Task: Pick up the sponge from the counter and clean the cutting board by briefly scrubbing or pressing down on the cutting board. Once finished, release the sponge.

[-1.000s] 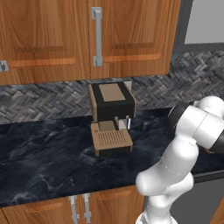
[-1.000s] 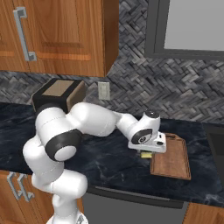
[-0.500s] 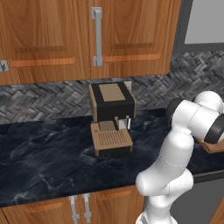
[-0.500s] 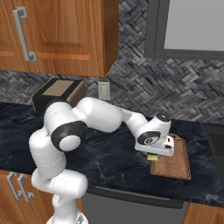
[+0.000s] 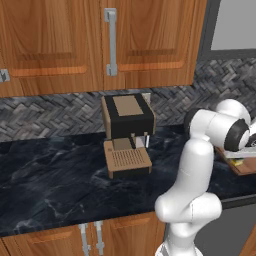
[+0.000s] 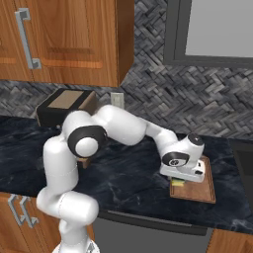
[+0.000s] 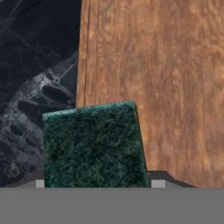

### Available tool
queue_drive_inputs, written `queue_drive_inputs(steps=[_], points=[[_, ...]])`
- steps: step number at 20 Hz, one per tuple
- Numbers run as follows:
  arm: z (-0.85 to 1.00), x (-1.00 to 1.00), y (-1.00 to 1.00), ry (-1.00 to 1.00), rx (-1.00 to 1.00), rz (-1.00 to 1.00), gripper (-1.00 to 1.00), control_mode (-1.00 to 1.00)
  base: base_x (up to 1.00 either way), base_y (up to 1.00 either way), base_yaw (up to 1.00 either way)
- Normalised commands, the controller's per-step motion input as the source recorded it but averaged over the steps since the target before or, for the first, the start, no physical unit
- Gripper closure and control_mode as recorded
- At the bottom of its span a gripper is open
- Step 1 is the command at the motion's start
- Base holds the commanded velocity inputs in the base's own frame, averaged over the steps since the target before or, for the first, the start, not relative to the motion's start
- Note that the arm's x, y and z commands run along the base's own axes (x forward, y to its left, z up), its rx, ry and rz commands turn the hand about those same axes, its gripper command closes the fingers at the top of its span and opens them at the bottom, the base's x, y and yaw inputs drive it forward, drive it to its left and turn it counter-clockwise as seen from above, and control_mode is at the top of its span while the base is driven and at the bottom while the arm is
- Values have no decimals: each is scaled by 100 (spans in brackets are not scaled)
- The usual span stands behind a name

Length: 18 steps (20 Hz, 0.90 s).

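Sponge (image 7: 94, 146) sits nearest to us in the hand view, its dark green scrubbing face filling the space just ahead of the tips, pinched in the gripper (image 6: 179, 182) with its yellow body peeking out under the hand in the right base view. A second ago we carried it over the counter just left of the cutting board (image 6: 201, 188); half a second ago it was lower and further along, and now it hangs just over the board's near left corner, close to the edge where the reddish wood meets the counter (image 7: 35, 65). We cannot tell from these pictures whether the sponge is touching the wood or is just above it. We judge that the carry is done and the scrub itself is at hand: a press down and a short rub should follow, then letting go. With the sponge close to the board's left edge, a nudge inward seems wise to us. Farther back, the coffee machine (image 5: 127, 132) stands against the backsplash (image 6: 163, 94), well apart from our work.
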Motion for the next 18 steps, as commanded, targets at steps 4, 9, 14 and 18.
queue_drive_inputs(steps=[4,9,14,18], points=[[-38,0,0,0,0,0,100,-100,0,0,0],[-64,0,0,0,-2,0,100,-100,0,0,0],[-20,-4,-5,-3,-1,0,100,-100,0,0,0],[-6,-9,-22,0,0,0,100,-100,0,0,0]])
